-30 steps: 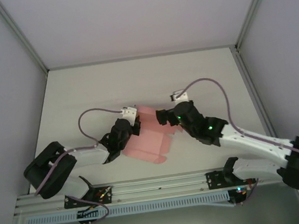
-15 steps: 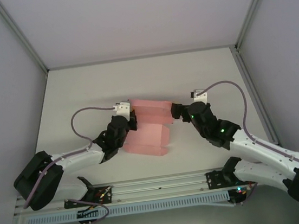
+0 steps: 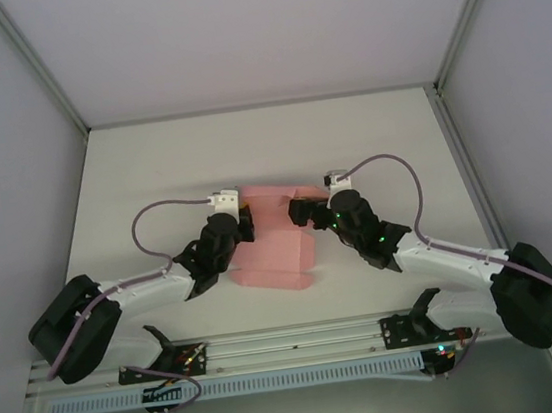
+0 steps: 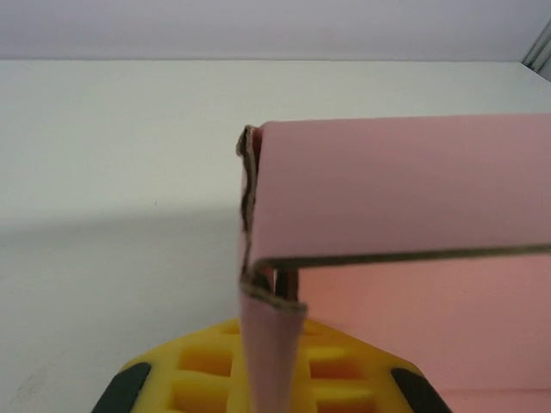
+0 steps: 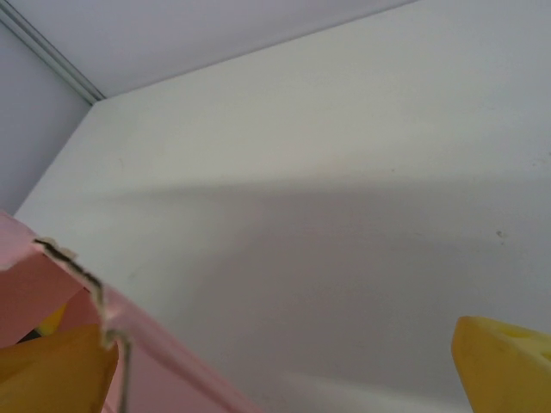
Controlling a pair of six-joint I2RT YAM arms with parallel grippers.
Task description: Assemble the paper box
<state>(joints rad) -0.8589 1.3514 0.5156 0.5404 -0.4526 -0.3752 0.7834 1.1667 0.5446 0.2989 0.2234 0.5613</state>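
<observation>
Pink paper box (image 3: 274, 255) on the middle of the white table (image 3: 151, 171), half-folded (far panel raised), left gripper (image 3: 242, 223) pinching its left edge, right gripper (image 3: 303, 211) spread wide at its right end, one yellow finger (image 5: 506, 354) clear of the card.

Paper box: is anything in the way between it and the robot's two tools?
Nothing visible. The left tool grips a flap of the box; the open right tool sits right beside its other end.
</observation>
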